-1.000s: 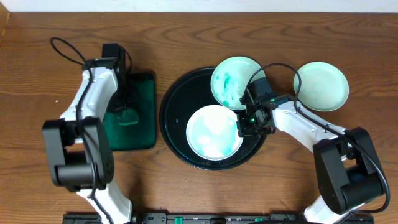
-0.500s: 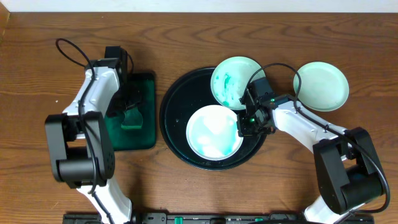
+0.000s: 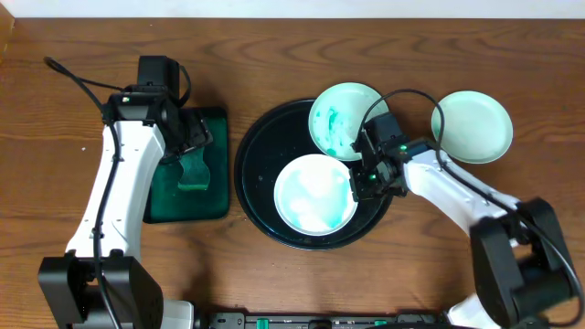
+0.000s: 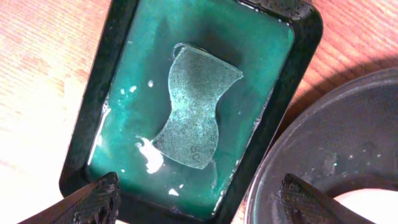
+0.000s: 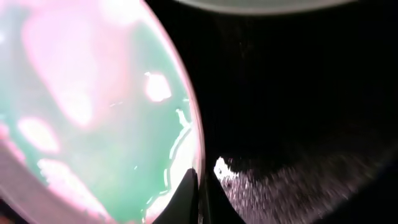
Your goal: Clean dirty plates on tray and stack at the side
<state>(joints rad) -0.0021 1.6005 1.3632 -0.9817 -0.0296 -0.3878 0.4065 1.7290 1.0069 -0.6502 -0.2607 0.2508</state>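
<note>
The front plate [image 3: 313, 194], lying in the black tray [image 3: 249, 174], is pinched at its right rim by the closed right gripper [image 3: 364, 181], while the left gripper [image 4: 199, 183] stands open over the sponge [image 4: 193, 109]; the plate is judged rigid, light and wet-slick, best held by the rim.

Left of the tray [image 3: 247, 196], the left gripper [image 3: 187, 146] hangs with its jaws wide apart. At the tray's right side, the right gripper [image 3: 358, 187] is pinched tight on the rim of a plate [image 3: 311, 196], arm bent.

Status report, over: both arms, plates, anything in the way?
Left end effector open above sponge in green tray. Right end effector shut on front plate, rim, inside black tray. Sponge unobstructed.
</note>
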